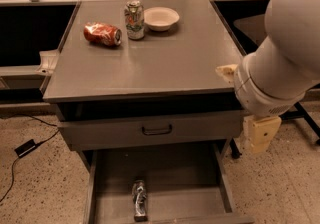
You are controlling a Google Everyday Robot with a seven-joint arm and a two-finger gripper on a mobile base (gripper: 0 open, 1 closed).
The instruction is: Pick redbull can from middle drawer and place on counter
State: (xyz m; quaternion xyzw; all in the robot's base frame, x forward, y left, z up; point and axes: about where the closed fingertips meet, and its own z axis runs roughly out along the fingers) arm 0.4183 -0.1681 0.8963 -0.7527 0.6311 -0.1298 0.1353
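Redbull can [139,200] lying in middle drawer [185,188], end effector [260,135] right of counter [165,58], open

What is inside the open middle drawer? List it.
Only the redbull can, lying on its side on the middle drawer floor. The drawer's back is hidden under the drawer front above. The gripper hangs right of that front.

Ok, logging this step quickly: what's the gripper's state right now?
The gripper hangs right of the cabinet; it is open.
It is not holding the redbull can, which lies in the middle drawer.
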